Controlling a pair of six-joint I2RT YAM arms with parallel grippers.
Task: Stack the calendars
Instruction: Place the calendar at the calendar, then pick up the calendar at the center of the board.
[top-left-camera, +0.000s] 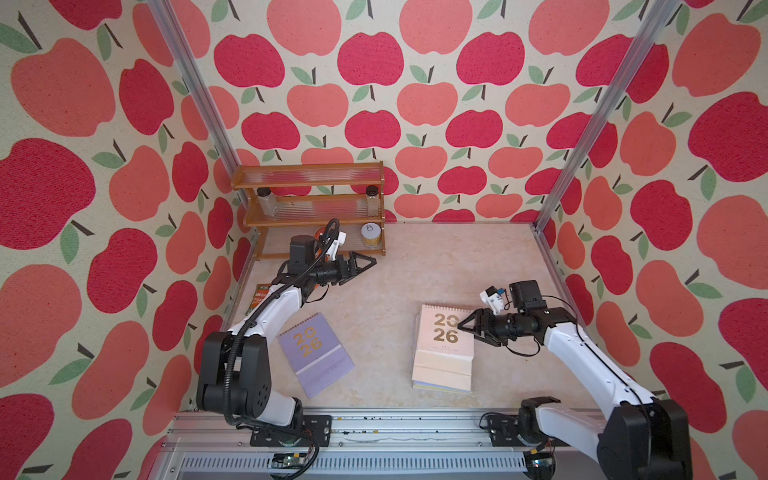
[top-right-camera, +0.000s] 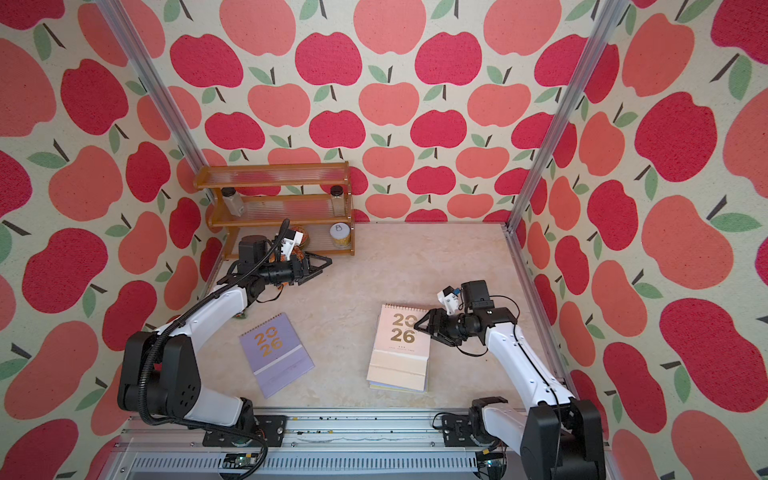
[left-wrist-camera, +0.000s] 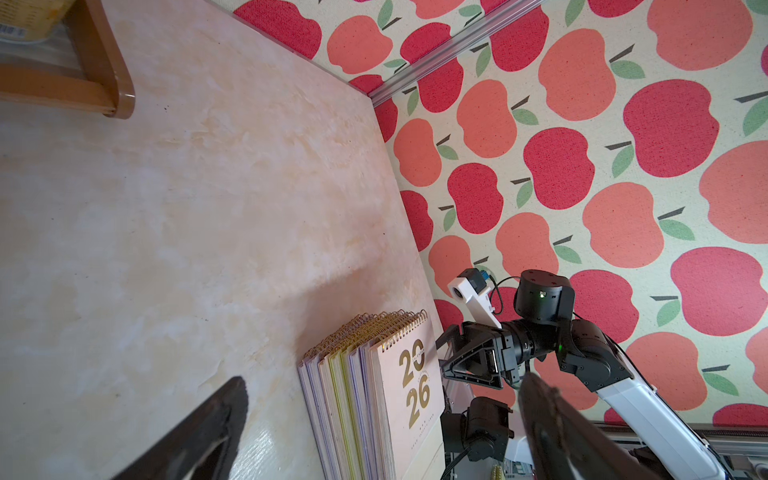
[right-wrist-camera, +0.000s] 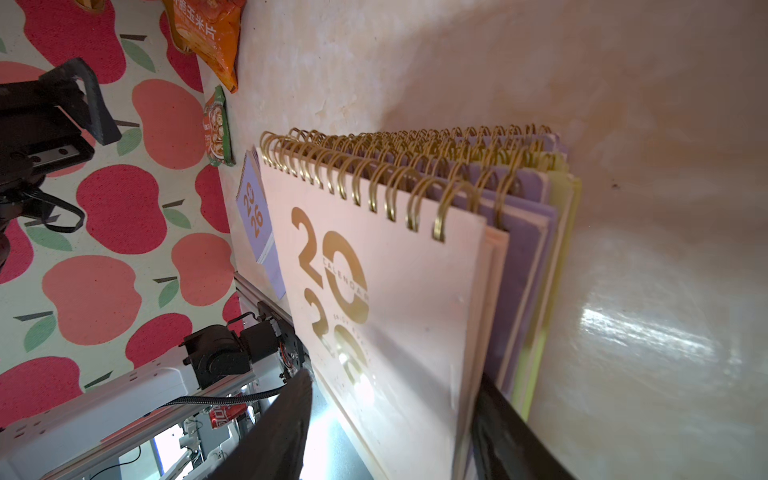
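You'll find the stack of calendars (top-left-camera: 442, 361) lying on the table (top-left-camera: 399, 282) over on the right arm's side. A pale pink calendar (top-left-camera: 446, 332) with gold "2026" is on top, and lilac and yellow-green ones show at its edges in the right wrist view. Your right gripper (top-left-camera: 462, 327) sits at the stack's right edge, near the spiral end, and its fingers (right-wrist-camera: 274, 432) stand apart. One is above the pink cover with a strip of light between them, and the other is down beside the lower calendars, where you cannot tell whether it touches them. One lilac calendar (top-left-camera: 316, 353) lies flat and alone, turned at an angle, well apart from the stack and just beside the left arm. Your left gripper (top-left-camera: 370, 262) hangs above bare table in front of the wooden rack (top-left-camera: 307, 183), its fingers wide apart with nothing between them. An orange snack packet (right-wrist-camera: 208, 37) and a green snack packet (right-wrist-camera: 217, 129) lie by the left wall, beyond the lilac calendar
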